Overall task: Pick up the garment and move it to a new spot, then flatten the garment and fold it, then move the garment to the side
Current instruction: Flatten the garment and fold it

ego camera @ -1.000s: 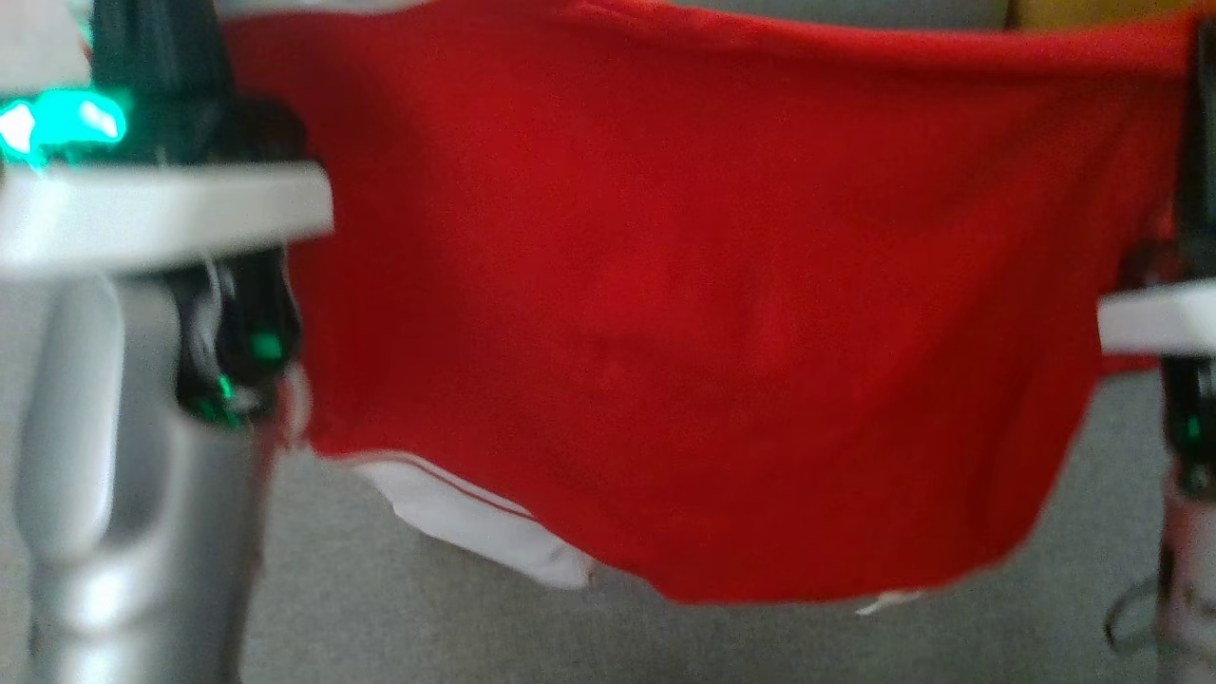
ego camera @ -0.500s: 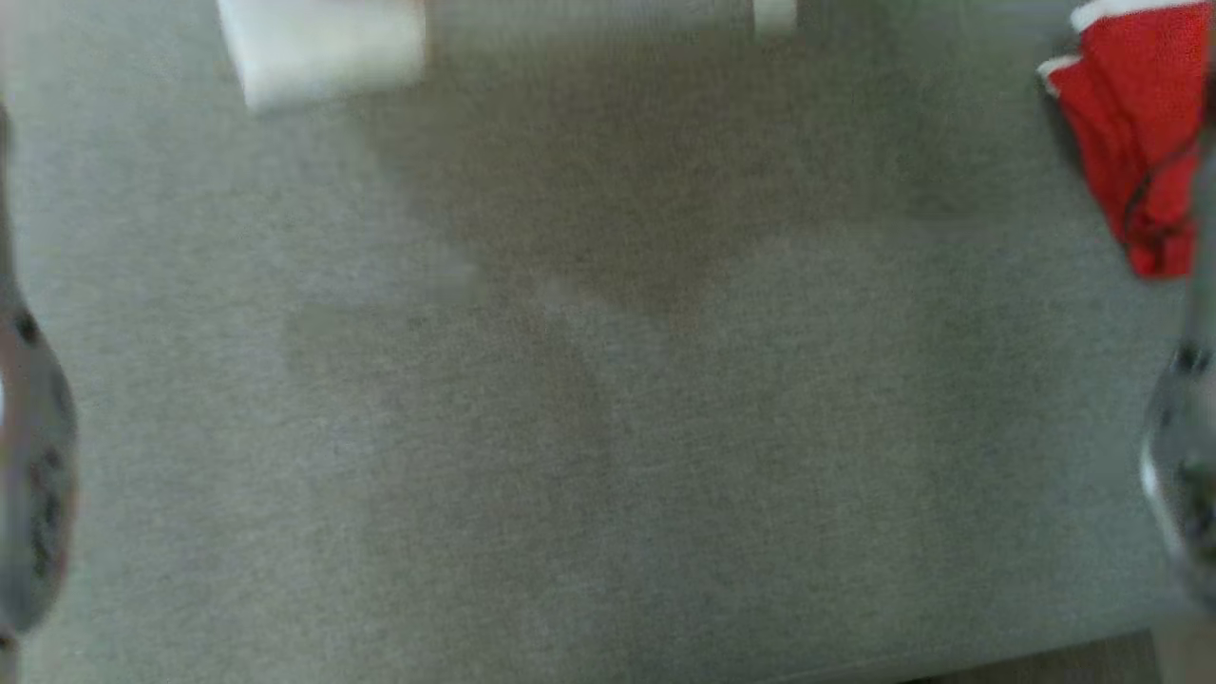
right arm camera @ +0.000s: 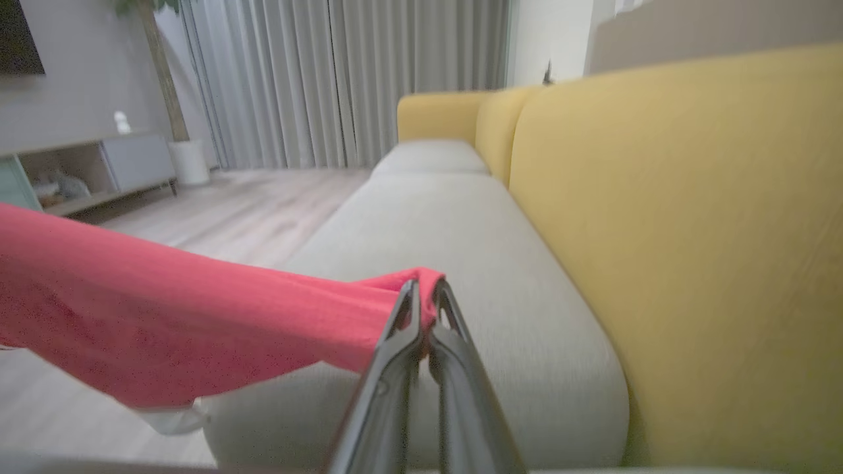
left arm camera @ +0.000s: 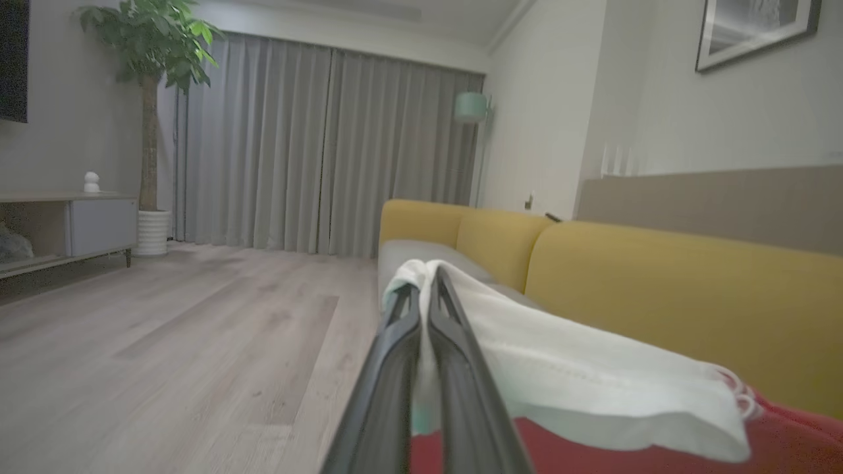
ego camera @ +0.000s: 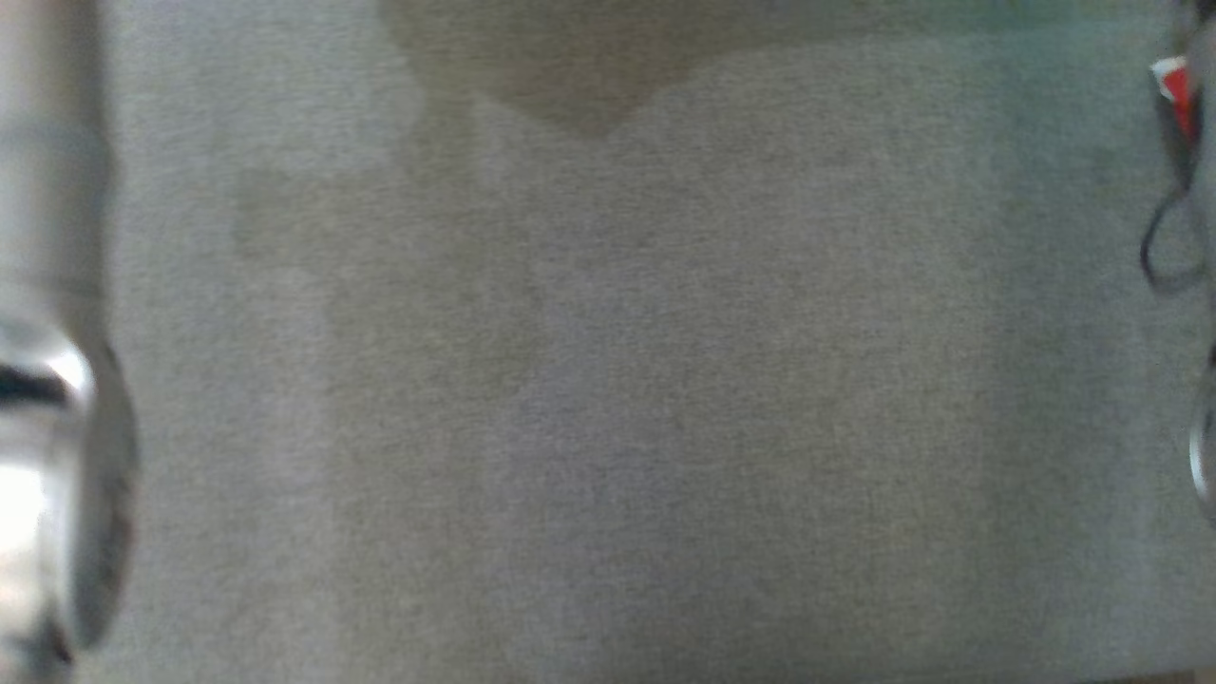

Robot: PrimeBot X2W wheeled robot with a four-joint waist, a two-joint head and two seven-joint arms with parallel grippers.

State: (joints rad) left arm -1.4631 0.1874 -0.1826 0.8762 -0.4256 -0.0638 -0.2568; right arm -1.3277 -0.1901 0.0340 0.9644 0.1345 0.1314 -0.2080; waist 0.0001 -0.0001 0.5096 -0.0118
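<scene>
Red white-trimmed fabric garment (right arm camera: 197,329), stretched toward 9 o'clock off the right gripper (right arm camera: 423,288), is pinched by it and the left gripper (left arm camera: 427,278), so mid-carry; next probably lower onto grey sofa cushion (right arm camera: 461,217) and flatten.

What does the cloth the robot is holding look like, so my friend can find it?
Find the long sofa with a yellow back and grey seat. By it, the left gripper and right gripper each pinch a red garment. It is not the only bright red thing there, and it has white trim.
</scene>
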